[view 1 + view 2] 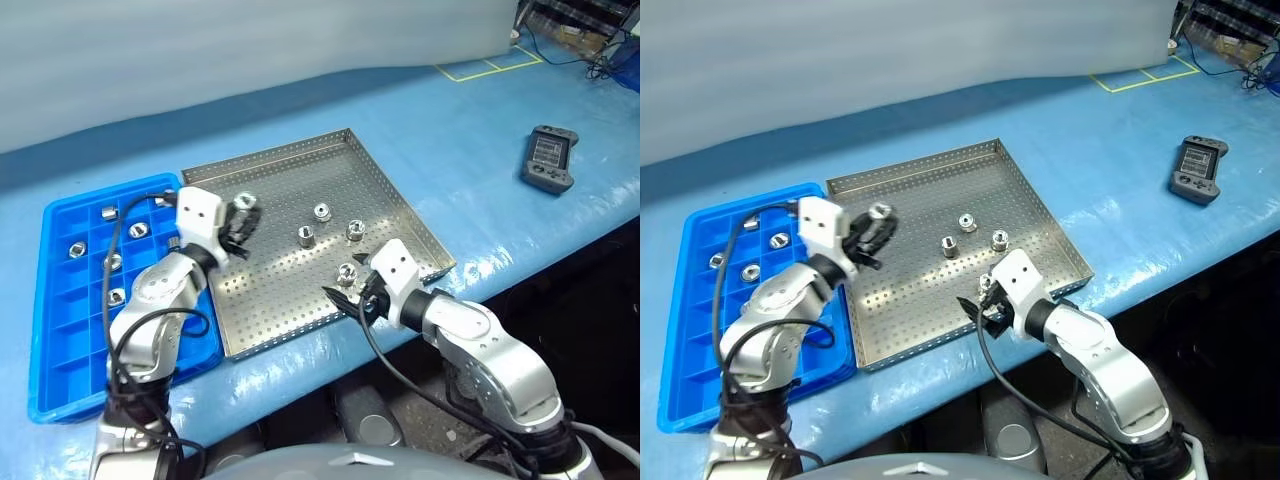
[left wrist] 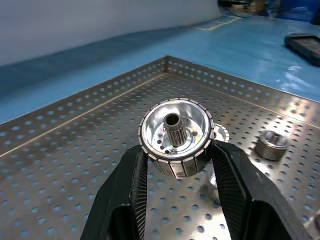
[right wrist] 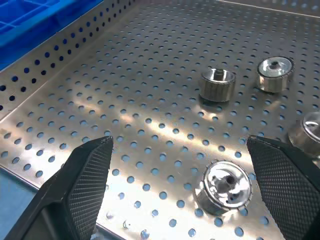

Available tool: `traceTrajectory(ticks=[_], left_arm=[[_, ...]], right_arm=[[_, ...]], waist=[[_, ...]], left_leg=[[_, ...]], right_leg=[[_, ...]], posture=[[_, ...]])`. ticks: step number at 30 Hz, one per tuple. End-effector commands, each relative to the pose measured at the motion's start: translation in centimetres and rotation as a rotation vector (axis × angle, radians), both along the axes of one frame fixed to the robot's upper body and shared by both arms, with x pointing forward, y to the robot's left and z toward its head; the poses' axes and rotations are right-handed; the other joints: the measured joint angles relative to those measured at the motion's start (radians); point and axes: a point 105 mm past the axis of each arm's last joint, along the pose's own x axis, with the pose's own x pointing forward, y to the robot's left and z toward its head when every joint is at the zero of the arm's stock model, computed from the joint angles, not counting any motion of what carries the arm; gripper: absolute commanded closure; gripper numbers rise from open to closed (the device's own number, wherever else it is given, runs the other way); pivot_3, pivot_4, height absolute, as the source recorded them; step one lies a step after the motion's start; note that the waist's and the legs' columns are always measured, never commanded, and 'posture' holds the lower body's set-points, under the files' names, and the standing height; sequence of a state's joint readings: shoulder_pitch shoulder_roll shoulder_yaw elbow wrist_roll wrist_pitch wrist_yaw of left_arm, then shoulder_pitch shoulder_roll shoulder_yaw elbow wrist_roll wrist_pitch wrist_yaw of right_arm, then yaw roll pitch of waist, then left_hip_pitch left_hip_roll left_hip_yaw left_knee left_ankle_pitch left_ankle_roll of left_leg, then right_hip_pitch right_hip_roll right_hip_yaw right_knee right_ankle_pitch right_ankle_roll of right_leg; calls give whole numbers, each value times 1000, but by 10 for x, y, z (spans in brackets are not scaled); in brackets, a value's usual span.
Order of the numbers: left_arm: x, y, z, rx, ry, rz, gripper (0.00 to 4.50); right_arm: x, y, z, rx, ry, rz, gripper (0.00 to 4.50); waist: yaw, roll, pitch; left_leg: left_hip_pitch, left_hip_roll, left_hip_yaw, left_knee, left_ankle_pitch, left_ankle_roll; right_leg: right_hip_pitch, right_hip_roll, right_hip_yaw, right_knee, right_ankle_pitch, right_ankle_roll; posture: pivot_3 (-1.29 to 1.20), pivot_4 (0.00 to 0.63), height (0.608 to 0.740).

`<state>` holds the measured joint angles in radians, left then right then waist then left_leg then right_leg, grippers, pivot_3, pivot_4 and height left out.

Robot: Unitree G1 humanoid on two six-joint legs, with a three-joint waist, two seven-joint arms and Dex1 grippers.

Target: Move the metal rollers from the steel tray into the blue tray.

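**One roller in the air, four still waiting on the steel**

The blue-covered bench (image 1: 480,120) carries both trays side by side, touching along one edge. The steel tray (image 1: 300,165) is the bigger of the two and sits to the robot's right of the blue tray (image 1: 60,330). Several compartments at the blue tray's far end already hold rollers, so the nearer rows are the free ones.

The left end effector (image 2: 176,165) is pinching a metal roller (image 2: 176,136) by its ribbed sides, bore facing outward, lifted clear of the perforated floor near the steel tray's left rim. I'd say the carry is the step in hand. To do it well, it should pass over the rim with room to spare, stop squarely above an unfilled compartment, tip the roller so its flat face goes down, and let go low so it does not bounce into a neighbouring cell.

The right end effector (image 3: 180,170) hangs spread wide over the tray's near edge, with one loose roller (image 3: 223,185) between its fingers but untouched. Three more rollers (image 1: 322,211) lie further in.

A black handheld controller (image 1: 549,158) lies well apart.
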<state>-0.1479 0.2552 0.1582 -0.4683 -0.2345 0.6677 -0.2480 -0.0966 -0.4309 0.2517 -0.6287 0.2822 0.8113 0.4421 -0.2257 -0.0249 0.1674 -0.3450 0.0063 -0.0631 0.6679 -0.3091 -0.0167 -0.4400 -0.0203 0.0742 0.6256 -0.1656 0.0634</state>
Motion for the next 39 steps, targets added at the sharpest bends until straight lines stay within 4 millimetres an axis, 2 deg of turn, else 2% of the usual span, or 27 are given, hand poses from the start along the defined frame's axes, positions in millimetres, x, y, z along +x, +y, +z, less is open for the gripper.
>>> traceTrajectory(ticks=[1,4,10,13,18,24,31,35,37,39], left_arm=[[-20,39,23,63,-96,231,2862],[-42,65,20,89,-80,391,2862],[-84,92,3,126,5,570,2862],[-98,95,-6,130,50,616,2862],[-117,93,-24,119,146,638,2862],[-124,89,-37,105,212,631,2862],[-141,97,-57,121,355,749,2862],[-141,96,-60,115,376,754,2862],[-136,91,-57,96,360,722,2124],[-130,87,-51,85,330,691,1568]], right_arm=[[0,15,13,34,-45,87,0],[1,26,15,39,-48,151,0],[1,44,16,51,-44,253,0],[0,51,16,54,-42,295,0],[-1,56,15,53,-42,331,0],[-3,59,13,56,-32,347,0],[-4,56,10,59,-18,330,0],[-6,57,9,60,-16,332,0],[-5,57,9,61,-16,332,0],[-5,57,9,61,-18,330,0]], waist=[[17,0,0],[52,0,0],[134,-1,0],[173,-1,0],[199,-1,0],[206,-1,0],[205,-2,0],[203,-1,0],[203,-1,0],[203,-1,0]], left_leg=[[0,0,0,0,0,0],[0,0,0,0,0,0],[-1,0,-1,0,0,0],[-1,0,-1,0,0,0],[0,0,-3,0,1,-1],[1,0,-3,0,1,-1],[1,0,-3,0,1,-1],[1,0,-3,0,1,-1],[2,0,-3,0,1,-1],[2,0,-3,0,1,-1]], right_leg=[[-1,0,0,0,0,0],[-1,0,0,0,0,0],[-1,-1,-2,-1,0,-1],[-1,-2,-3,-1,-1,-2],[1,-2,-5,0,-4,-7],[1,-2,-6,0,-5,-8],[1,-2,-6,0,-5,-8],[2,-2,-6,0,-5,-9],[2,-2,-6,0,-5,-9],[2,-2,-6,0,-5,-9]], posture=[[-101,150,740],[-45,150,740],[50,150,740],[78,150,740],[101,150,740],[100,150,740],[88,150,740],[89,150,740],[88,150,740],[84,150,740]])
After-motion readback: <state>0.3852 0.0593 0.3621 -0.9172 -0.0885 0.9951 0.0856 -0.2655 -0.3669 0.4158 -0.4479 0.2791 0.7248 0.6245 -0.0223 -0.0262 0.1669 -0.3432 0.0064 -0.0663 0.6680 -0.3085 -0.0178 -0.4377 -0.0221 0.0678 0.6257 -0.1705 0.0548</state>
